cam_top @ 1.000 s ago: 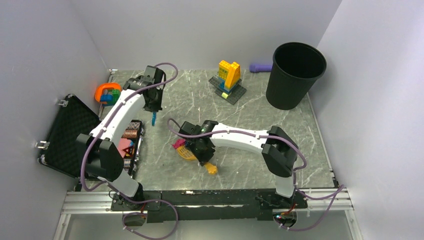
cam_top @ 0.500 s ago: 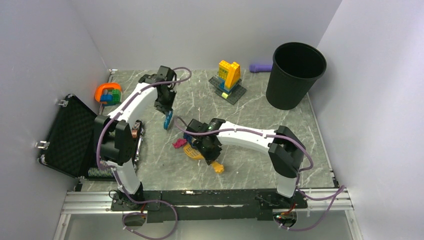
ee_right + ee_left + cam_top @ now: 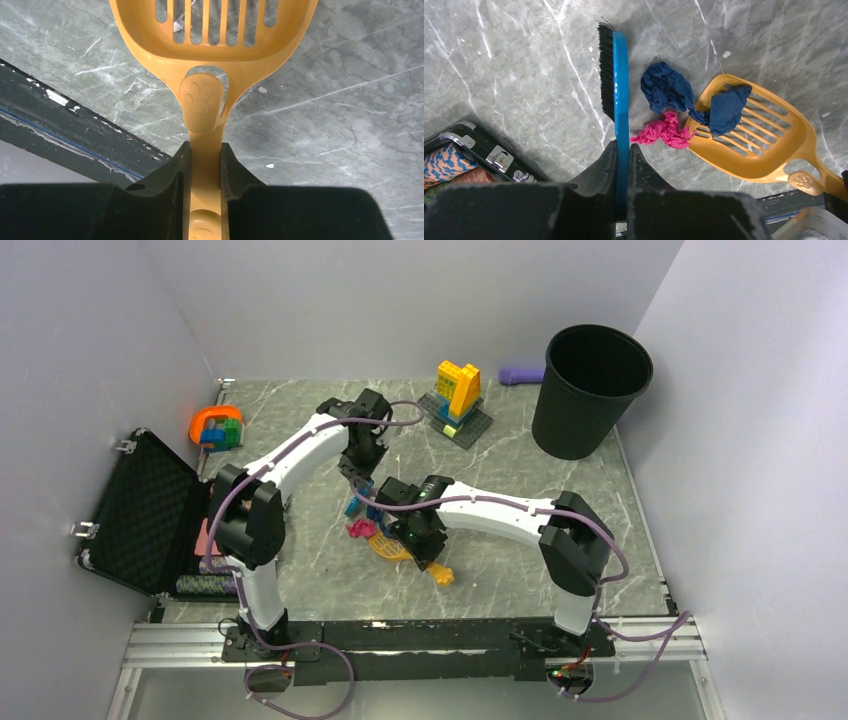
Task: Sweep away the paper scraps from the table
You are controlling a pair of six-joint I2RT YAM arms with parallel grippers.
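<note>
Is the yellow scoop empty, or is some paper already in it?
Not empty: one dark blue scrap lies on the slats of the yellow scoop.

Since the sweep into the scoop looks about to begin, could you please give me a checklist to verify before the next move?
1. Left gripper shut on brush: ok.
2. Right gripper shut on scoop handle: ok.
3. Magenta scrap and dark blue scrap lie between brush and scoop: ok.
4. Bristles face the scraps: not ok, they point away.
5. Scoop lip flat on table: cannot tell.

Blk bin; brick build; case
</note>
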